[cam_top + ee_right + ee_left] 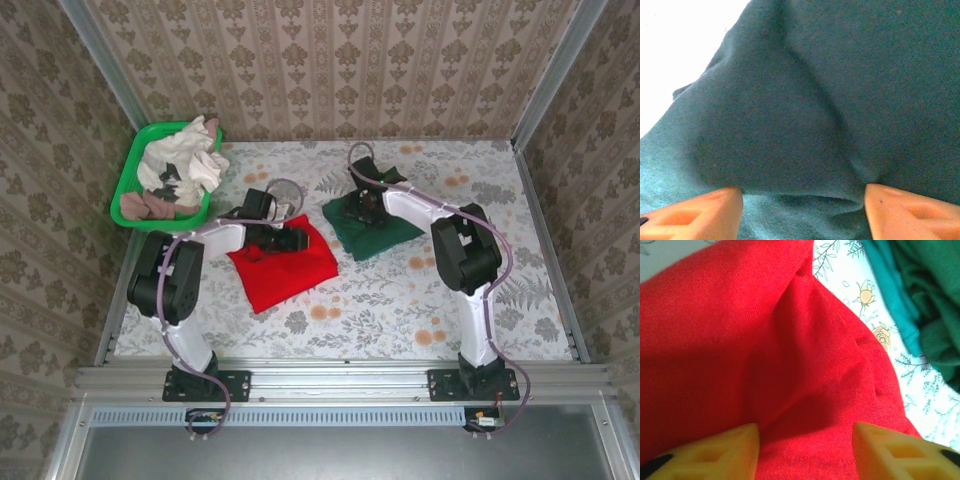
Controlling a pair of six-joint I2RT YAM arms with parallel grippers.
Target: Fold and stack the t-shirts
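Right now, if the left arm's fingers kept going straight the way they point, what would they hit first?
The red t-shirt, almost at once. The left fingers are spread open either side of a raised fold of its cloth; how close they are is hard to judge.

The counter [400,300] wears a pale floral covering of leaves and orange blooms. Two folded shirts lie on it near the middle: the red t-shirt [283,262] on the left, and the dark green t-shirt [372,228] just beside it, a little farther back, with a narrow strip of covering between them. At the far left corner sits a green basket [127,185], heaped with crumpled cloths [185,160].
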